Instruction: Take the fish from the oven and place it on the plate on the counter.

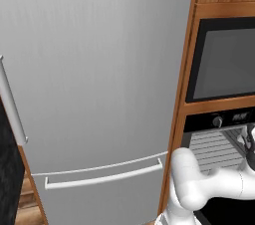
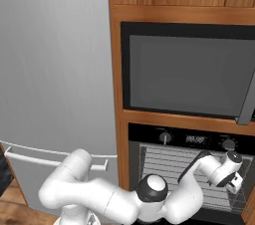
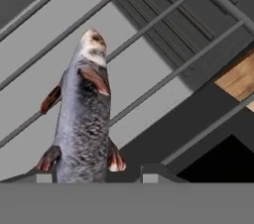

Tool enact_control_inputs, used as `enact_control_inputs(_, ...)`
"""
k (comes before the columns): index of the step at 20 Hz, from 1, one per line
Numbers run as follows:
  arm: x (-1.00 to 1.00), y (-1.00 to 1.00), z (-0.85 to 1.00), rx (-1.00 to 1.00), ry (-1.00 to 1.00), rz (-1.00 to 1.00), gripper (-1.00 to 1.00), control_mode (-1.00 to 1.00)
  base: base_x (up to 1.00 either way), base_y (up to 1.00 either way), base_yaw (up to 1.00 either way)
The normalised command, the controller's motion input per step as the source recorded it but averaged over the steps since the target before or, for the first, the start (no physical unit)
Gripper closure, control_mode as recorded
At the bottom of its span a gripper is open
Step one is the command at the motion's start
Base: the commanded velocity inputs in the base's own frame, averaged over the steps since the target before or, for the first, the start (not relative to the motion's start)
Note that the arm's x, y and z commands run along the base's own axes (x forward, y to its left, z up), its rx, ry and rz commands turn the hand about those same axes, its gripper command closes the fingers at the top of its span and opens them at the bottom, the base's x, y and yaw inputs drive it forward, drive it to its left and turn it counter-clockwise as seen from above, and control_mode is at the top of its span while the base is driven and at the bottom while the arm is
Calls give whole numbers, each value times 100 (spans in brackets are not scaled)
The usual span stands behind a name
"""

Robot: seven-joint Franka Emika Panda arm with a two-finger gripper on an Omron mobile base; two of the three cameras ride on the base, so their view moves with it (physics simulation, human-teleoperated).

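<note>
Hiding fish tail: grey pincer body.

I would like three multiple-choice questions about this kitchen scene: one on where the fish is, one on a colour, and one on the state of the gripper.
1. Where does the fish lie?
A. on a wire rack
B. on a blue plate
C. in a sink

2. What colour are the fins of the fish?
A. bright green
B. reddish-brown
C. yellow

3. How does the gripper stand?
A. far from the fish, pointing at the fridge
C. shut tight with nothing near it
B. its tips on either side of the tail end of the fish

Answers:
1 A, rack bars run under the fish.
2 B, the fins show reddish-brown against the grey body.
3 B, the two fingertips flank the fish in the hand view.
</note>
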Motion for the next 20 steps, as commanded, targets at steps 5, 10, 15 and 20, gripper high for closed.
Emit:
enact_control_inputs(5, -9, 28, -100, -3, 0, 11, -100, -100, 0, 0, 0)
enact_control_inputs(10, -8, 64, -100, -3, 16, 12, 100, -100, 0, 0, 0)
enact_control_inputs(15, 0, 42, -100, 0, 28, 12, 100, -100, 0, 0, 0)
enact_control_inputs(20, -28, 12, -100, 0, 11, 12, 100, -100, 0, 0, 0)
